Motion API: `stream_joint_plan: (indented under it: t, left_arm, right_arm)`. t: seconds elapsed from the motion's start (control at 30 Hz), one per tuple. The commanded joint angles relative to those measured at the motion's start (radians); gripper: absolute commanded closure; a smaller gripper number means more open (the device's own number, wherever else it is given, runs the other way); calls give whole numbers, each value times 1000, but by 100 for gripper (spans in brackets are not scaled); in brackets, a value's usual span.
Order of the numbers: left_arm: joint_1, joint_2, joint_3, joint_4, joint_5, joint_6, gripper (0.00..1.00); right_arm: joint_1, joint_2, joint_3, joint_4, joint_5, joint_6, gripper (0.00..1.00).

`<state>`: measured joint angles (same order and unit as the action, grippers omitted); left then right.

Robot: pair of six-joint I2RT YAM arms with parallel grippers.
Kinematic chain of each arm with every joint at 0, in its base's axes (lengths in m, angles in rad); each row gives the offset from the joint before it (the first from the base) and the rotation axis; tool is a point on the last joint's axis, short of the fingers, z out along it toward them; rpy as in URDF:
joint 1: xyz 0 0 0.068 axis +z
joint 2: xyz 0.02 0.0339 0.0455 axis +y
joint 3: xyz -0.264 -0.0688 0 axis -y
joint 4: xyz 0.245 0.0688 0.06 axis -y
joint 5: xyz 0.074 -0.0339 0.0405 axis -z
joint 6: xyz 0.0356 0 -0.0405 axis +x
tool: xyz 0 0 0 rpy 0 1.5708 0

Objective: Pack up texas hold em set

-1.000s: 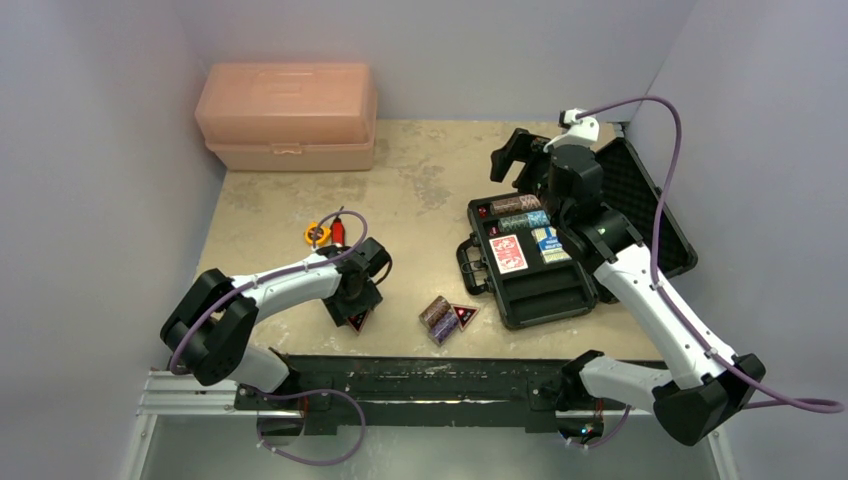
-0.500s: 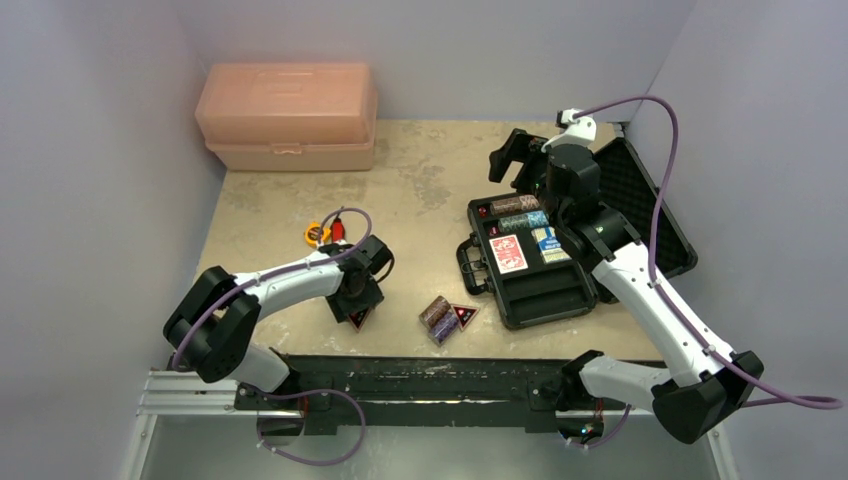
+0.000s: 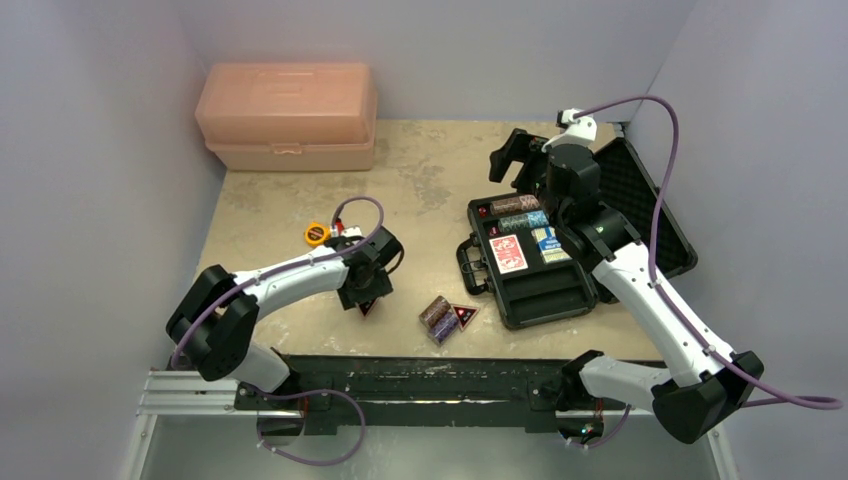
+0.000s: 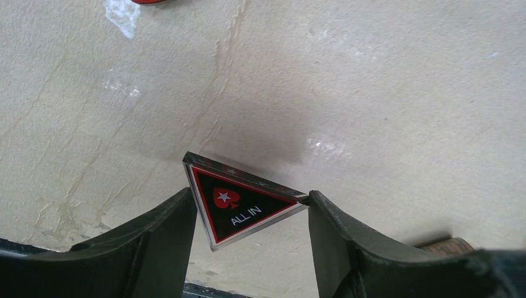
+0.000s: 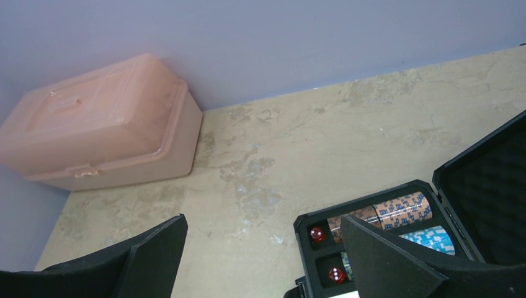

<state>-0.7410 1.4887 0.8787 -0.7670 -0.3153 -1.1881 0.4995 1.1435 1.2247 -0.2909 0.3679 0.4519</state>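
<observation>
**Token in the left gripper, case partly filled**

The left gripper (image 3: 365,292) is pinching one token (image 4: 242,208) by its edges, at about 8 o'clock on the table (image 3: 430,170). The wrist view is showing the token tilted with a shadow beyond it, so I am judging it as lifted. The right gripper (image 5: 263,257) is hanging empty, jaws spread wide, over the 11 o'clock corner of the case (image 3: 540,290).

The case is lying open at 3 o'clock on the table, its lid (image 3: 645,195) leaning back toward 2 o'clock. Packed chips (image 3: 518,212), a red deck (image 3: 508,253), a blue deck (image 3: 548,243) and dice (image 5: 317,234) are sitting inside. The slots at its 6 o'clock side are looking empty.

What is remaining, as I am reading it: the held token, a second token (image 3: 464,316) and the loose chips (image 3: 438,318) touching it at 6 o'clock on the table, then closing the lid.

The way to the case is going toward 3 o'clock. The loose chips are lying near, at 4 o'clock from the left gripper, so a high pass is looking safer. The handle (image 3: 466,268) is sticking out at the case's 9 o'clock side, and the rim is raised. The right arm is crossing the case's 3 o'clock side, so crowding is possible there. The box (image 3: 288,115) is standing well apart at 11 o'clock.
</observation>
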Motion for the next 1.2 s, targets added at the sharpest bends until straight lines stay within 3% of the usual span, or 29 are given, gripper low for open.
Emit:
stream_joint_plan:
  t: [0.0, 0.2, 0.33, 0.67, 1.17]
  left_arm:
    - [-13, -16, 57, -6, -43, 53, 88]
    - [-25, -26, 97, -22, -49, 86, 90]
    - [-27, -41, 110, -21, -56, 106, 100]
    - [-30, -59, 166, 12, -31, 197, 100]
    - [-33, 51, 364, 20, 24, 522, 100]
  right_arm:
    - [7, -14, 47, 6, 14, -2, 1]
    - [7, -18, 51, -1, 22, -4, 1]
    - [6, -26, 56, -10, 32, -4, 1]
    - [7, -52, 58, -25, 53, 3, 1]
    - [6, -98, 83, -58, 111, -7, 1]
